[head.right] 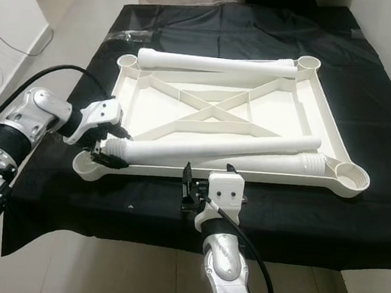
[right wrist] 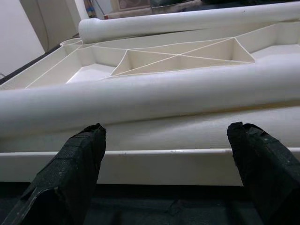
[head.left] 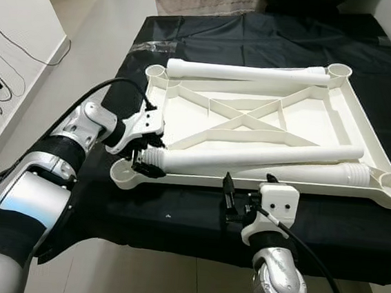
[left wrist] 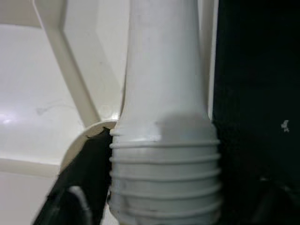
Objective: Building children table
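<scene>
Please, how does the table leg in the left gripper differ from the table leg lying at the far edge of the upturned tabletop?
The near leg is held at its threaded end by the left gripper; the far leg lies untouched. The near leg lies slanted across the tabletop; the far leg lies along the far rim, between two corner sockets. Both are white, long, tapered tubes lying flat, not yet screwed in.

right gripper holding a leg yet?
No: the right gripper is open, its fingers spread in front of the tabletop edge, short of the leg.
</scene>
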You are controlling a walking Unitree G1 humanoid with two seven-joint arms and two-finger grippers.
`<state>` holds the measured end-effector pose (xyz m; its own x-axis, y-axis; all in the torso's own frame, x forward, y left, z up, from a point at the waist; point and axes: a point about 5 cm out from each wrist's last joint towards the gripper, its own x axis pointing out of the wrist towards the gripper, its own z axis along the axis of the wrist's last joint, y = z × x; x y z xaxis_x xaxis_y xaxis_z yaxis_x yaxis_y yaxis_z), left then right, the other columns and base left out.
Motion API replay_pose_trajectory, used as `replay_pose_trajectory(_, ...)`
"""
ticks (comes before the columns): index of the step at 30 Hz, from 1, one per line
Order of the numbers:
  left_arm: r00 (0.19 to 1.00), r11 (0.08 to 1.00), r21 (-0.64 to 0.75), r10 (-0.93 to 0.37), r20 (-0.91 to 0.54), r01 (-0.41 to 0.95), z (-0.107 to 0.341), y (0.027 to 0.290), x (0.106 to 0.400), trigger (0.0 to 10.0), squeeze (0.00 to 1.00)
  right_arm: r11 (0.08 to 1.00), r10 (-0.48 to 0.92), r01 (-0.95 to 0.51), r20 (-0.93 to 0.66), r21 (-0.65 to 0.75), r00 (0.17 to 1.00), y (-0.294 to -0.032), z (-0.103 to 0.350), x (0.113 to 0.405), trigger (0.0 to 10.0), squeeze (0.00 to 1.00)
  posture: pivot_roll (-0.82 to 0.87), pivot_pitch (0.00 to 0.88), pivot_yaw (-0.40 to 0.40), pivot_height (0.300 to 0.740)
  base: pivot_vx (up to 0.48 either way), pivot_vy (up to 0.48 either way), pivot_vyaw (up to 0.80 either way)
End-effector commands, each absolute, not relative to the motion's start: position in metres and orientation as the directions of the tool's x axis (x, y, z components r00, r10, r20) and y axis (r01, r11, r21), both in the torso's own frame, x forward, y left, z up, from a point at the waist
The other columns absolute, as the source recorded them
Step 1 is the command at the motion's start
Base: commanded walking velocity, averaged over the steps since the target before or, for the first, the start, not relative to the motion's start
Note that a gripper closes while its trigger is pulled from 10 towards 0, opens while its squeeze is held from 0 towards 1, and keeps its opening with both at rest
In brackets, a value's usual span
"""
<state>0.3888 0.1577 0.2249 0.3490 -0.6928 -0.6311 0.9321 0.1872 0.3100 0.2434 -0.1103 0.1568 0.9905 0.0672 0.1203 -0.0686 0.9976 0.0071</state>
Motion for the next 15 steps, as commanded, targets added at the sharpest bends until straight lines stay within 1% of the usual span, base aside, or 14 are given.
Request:
replay_pose_trajectory(1, 0.337, 0.194, 0.285, -0.694, -0.636, 0.939, 0.2185, 0.1585, 0.3878, 0.0, 0.00, 0.994, 0.086, -0.093, 0.115, 0.059, 0.990, -0.0986, 0.1588, 0.2395, 10.0, 0.00, 0.06, 0.223, 0.130, 0.740, 0.000, 0.000, 0.00)
replay_pose_trajectory(10, 0.352, 0.207, 0.296, -0.706, -0.615, 0.932, 0.2175, 0.1592, 0.3881, 0.0, 0.00, 0.994, 0.081, -0.087, 0.108, 0.061, 0.991, -0.0995, 0.1573, 0.2406, 10.0, 0.00, 0.06, 0.218, 0.126, 0.740, 0.000, 0.000, 0.00)
replay_pose_trajectory(12, 0.389, 0.242, 0.319, -0.720, -0.574, 0.917, 0.2220, 0.1585, 0.3903, 0.0, 0.00, 0.994, 0.080, -0.088, 0.109, 0.069, 0.991, -0.1000, 0.1571, 0.2427, 10.0, 0.00, 0.06, 0.204, 0.122, 0.740, 0.000, 0.000, 0.00)
replay_pose_trajectory(14, 0.389, 0.242, 0.319, -0.720, -0.574, 0.917, 0.2220, 0.1585, 0.3903, 0.0, 0.00, 0.994, 0.080, -0.088, 0.109, 0.069, 0.991, -0.1000, 0.1571, 0.2427, 10.0, 0.00, 0.06, 0.204, 0.122, 0.740, 0.000, 0.000, 0.00)
replay_pose_trajectory(15, 0.418, 0.268, 0.335, -0.728, -0.544, 0.903, 0.2253, 0.1580, 0.3919, 0.0, 0.00, 0.992, 0.083, -0.092, 0.110, 0.085, 0.990, -0.1000, 0.1575, 0.2438, 10.0, 0.00, 0.06, 0.201, 0.122, 0.740, 0.000, 0.000, 0.00)
